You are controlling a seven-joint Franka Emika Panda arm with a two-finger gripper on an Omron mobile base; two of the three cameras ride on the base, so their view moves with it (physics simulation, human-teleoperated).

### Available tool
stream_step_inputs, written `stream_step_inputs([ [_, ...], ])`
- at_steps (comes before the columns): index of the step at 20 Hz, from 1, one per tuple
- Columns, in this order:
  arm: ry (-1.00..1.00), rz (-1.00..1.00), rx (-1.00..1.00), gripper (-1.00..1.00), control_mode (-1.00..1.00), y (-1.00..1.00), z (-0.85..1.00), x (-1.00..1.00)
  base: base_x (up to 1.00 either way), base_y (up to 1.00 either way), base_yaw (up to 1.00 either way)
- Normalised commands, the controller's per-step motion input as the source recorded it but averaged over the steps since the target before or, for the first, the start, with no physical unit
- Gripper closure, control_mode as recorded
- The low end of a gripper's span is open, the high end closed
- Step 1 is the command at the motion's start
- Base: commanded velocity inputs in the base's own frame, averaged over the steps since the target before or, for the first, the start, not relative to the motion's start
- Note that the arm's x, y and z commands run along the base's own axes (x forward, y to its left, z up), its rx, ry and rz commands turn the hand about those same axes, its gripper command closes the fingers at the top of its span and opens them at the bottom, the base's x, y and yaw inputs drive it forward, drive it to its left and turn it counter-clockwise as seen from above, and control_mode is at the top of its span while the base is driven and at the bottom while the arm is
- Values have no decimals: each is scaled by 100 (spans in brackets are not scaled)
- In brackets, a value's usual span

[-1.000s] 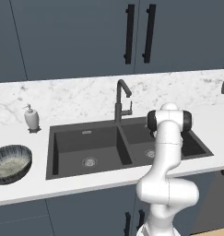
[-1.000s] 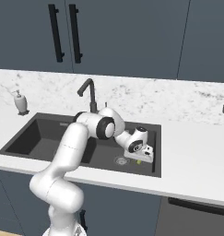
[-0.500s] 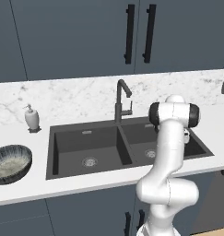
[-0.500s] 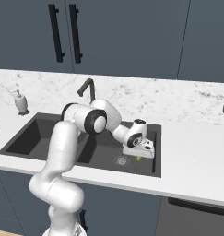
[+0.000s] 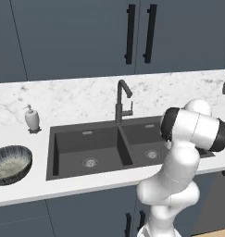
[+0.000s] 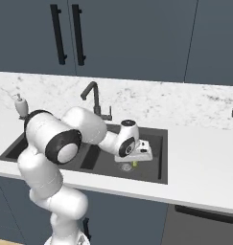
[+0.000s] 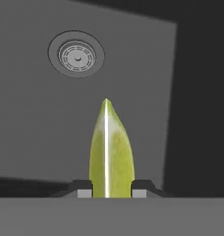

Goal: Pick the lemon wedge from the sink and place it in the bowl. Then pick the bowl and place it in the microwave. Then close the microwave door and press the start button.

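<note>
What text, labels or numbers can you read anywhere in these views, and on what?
None can be read.
Soap dispenser: plain white, no label.
Bowl: streaks and speckles, no writing.
Sink and faucet: no brand mark visible.
Cabinet doors: bare, with dark handles.
Arm: white shell, no lettering.
Lemon wedge between the jaws: no sticker.

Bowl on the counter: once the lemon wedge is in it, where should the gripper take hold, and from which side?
Probably at the rim, from above. The bowl sits upright and open on the counter, left of the sink. It looks too wide to span, so one finger inside and one outside the thin wall seems best. The sink-side rim lies nearest the gripper, now shut on the lemon wedge.
</note>
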Motion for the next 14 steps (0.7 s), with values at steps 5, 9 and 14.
stream_step_inputs([
  [5, -8, 23, -1, 100, -100, 59, 100, -100, 0, 0, 0],
  [9, -5, 17, 0, 100, -100, 43, 100, -96, 0, 0, 0],
  [14, -1, 11, 0, 100, -100, 27, 100, -77, 0, 0, 0],
])
